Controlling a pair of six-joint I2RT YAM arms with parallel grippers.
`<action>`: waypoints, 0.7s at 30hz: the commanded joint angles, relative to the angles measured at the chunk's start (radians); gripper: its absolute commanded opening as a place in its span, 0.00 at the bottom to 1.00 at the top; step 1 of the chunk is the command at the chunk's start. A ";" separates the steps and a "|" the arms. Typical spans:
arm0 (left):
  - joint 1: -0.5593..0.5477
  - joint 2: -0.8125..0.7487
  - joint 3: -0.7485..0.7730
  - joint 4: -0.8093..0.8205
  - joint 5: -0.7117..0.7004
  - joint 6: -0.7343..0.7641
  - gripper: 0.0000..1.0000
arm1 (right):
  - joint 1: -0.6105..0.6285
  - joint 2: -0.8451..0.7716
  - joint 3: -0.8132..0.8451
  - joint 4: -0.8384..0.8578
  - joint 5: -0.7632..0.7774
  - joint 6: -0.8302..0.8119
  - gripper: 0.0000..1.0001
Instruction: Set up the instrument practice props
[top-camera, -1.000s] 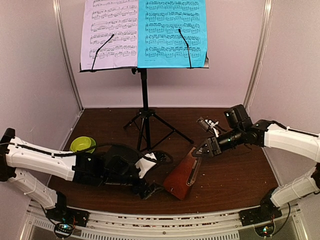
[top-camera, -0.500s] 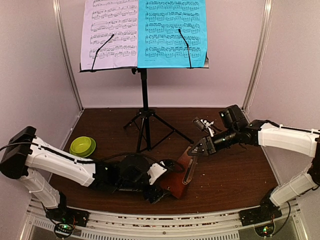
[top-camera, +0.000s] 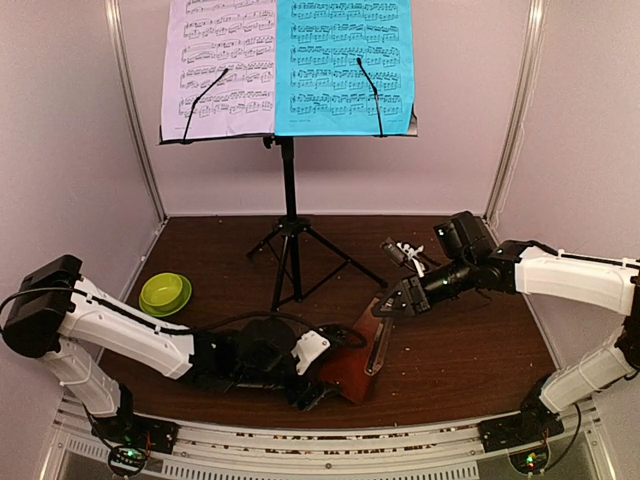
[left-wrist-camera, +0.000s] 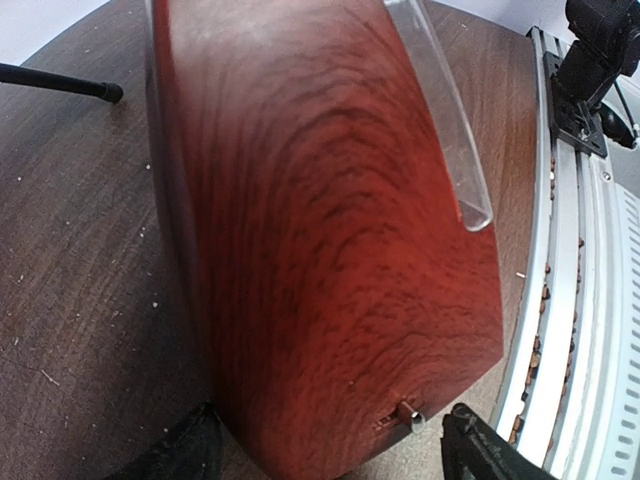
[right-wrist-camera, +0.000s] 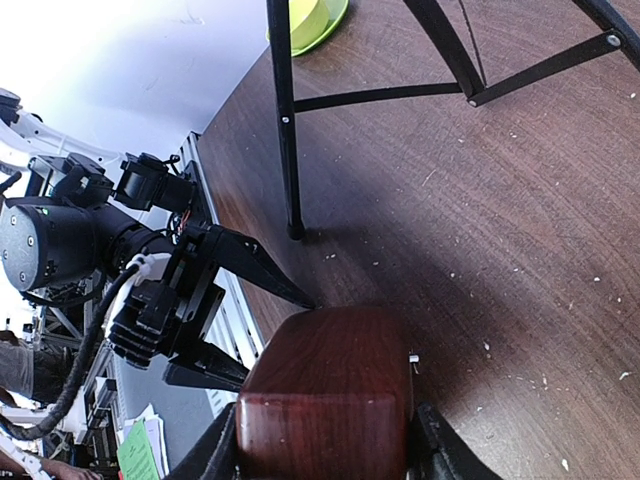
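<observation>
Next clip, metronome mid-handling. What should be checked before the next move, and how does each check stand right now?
1. Right claw grips the metronome at its top: ok.
2. Left claw shut on its base: not ok, open and straddling it.
3. Metronome upright: not ok, tilted.
4. Stand leg apart from metronome: ok, though close.
5. Lilac sheet and cyan sheet on the stand: ok.
6. Clear cover seated: cannot tell.

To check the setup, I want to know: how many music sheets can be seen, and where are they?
2. The pale lilac sheet is on the left half of the music stand, the cyan sheet beside it on the right half. More could be hidden behind them.
</observation>
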 joint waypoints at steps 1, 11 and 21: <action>-0.006 0.011 -0.016 0.059 0.007 -0.018 0.76 | 0.013 -0.019 0.058 0.052 -0.050 0.010 0.00; -0.006 0.004 -0.027 0.056 -0.008 -0.015 0.66 | 0.017 -0.016 0.062 0.050 -0.047 0.007 0.00; -0.005 0.011 -0.013 0.043 -0.003 -0.004 0.62 | 0.016 -0.010 0.062 0.040 -0.042 -0.007 0.00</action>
